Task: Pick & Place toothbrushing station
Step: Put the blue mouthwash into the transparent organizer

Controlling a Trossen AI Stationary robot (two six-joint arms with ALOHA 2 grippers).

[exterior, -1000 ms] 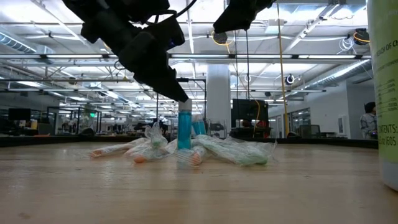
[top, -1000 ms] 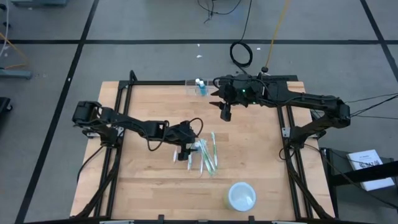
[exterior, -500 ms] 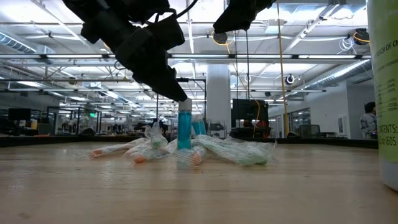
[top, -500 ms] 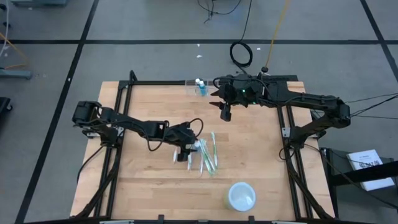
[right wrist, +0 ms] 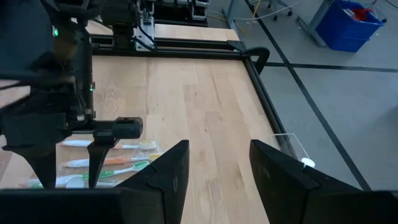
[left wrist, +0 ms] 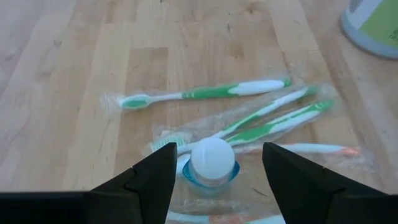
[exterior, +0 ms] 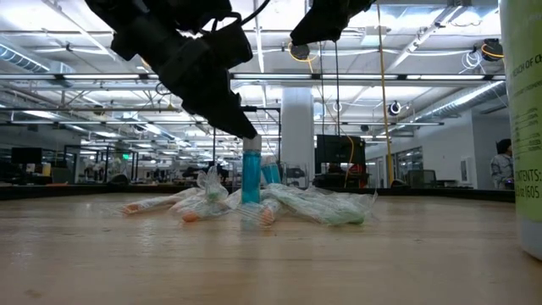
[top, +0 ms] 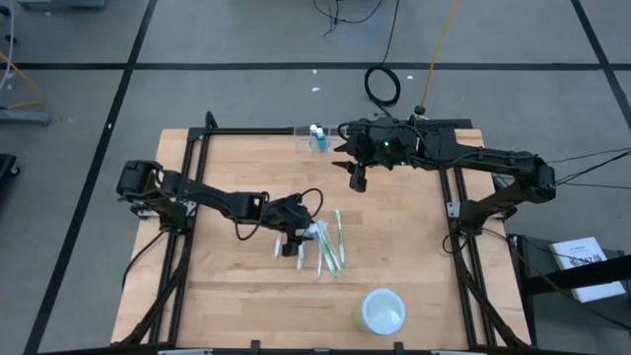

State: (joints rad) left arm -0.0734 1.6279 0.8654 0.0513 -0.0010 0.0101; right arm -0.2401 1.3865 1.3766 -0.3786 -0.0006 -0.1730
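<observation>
Wooden tabletop (top: 237, 286) carried all items. Left gripper (left wrist: 214, 171) hung over the wrapped toothbrushes (top: 328, 247) mid-table, fingers spread either side of an upright blue white-capped tube (left wrist: 211, 163), not clamping it. Toothbrushing station (top: 314, 139) stood at the far edge. Right gripper (top: 357, 177) hovered beside it, fingers parted, empty.

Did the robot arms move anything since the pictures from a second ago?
No, nothing visibly changed. The left pincer still hangs open over the small blue bottle standing among the wrapped toothbrushes. The right pincer still waits, open, above the far side of the table.
</observation>
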